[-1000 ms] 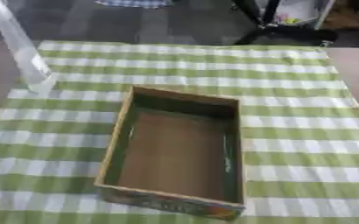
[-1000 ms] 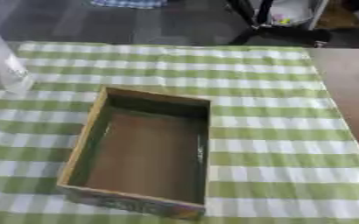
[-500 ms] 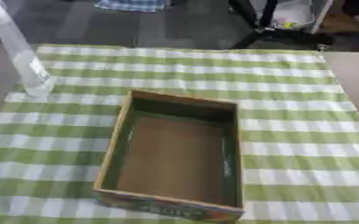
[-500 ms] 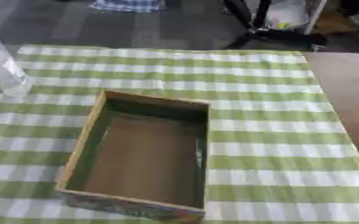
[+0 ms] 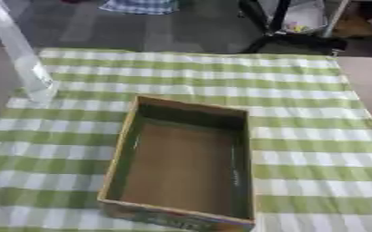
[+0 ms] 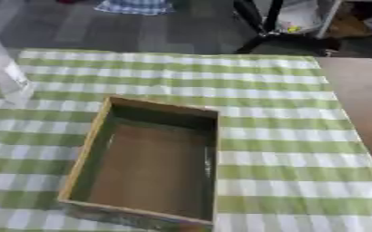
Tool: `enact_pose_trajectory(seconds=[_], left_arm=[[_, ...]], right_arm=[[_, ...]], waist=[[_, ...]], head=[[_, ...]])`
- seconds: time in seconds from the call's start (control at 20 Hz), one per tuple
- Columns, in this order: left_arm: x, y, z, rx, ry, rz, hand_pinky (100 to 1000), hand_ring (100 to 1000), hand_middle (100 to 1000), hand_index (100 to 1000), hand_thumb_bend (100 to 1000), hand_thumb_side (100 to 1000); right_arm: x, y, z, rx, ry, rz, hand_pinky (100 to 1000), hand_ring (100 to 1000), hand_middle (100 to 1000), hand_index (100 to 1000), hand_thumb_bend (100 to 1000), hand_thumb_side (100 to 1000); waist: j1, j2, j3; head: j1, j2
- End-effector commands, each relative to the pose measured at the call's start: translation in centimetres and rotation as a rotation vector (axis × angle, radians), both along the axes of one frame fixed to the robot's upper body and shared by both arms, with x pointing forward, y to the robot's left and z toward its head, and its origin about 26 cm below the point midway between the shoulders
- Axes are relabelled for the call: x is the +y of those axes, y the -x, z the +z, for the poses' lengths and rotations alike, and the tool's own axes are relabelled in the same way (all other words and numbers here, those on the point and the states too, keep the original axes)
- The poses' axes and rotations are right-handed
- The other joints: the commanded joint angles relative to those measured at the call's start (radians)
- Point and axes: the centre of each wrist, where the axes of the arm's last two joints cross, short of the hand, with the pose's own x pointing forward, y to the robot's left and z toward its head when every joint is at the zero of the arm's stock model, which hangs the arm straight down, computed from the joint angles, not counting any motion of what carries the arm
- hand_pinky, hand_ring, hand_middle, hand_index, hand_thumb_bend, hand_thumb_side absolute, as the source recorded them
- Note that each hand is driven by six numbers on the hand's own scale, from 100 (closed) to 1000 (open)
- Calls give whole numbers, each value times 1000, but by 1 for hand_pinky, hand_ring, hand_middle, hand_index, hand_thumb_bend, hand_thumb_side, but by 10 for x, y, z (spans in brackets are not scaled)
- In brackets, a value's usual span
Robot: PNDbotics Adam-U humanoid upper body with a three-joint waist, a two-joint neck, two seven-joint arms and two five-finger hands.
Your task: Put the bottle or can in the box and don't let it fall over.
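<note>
A clear plastic bottle [image 5: 21, 53] stands upright near the left edge of the green-and-white checked tablecloth [image 5: 300, 104]. To its right and nearer to me lies an open cardboard box [image 5: 183, 159] with a brown floor and nothing inside. Its long side runs away from me, slightly askew. Neither of my hands shows in either view.
Bare brown tabletop [image 6: 365, 104] shows to the right of the cloth. Beyond the table's far edge is grey floor with a black stand [image 5: 278, 31] and a bit of checked fabric [image 5: 138, 6].
The whole picture has slid a little, so the camera has tilted. The bottle and box keep their places on the cloth.
</note>
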Motion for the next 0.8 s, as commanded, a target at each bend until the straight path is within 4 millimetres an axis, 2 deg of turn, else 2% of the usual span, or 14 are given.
enact_pose_trajectory(seconds=[0.05,0.3,0.8], left_arm=[[10,0,26,-15,-55,16,1000,1000,970,1000,940,313],[7,-10,28,-9,-74,9,1000,1000,970,1000,943,315],[-1,-23,34,-12,-89,-2,1000,1000,970,1000,946,314]], right_arm=[[0,-1,8,-16,32,12,909,1000,1000,1000,100,619],[1,-2,8,-17,30,20,909,1000,1000,1000,100,619],[4,-3,6,-17,31,32,910,1000,1000,1000,100,617]], waist=[[4,-9,-3],[1,-6,-7],[-6,7,-21]], head=[[23,-22],[50,-41],[53,-65]])
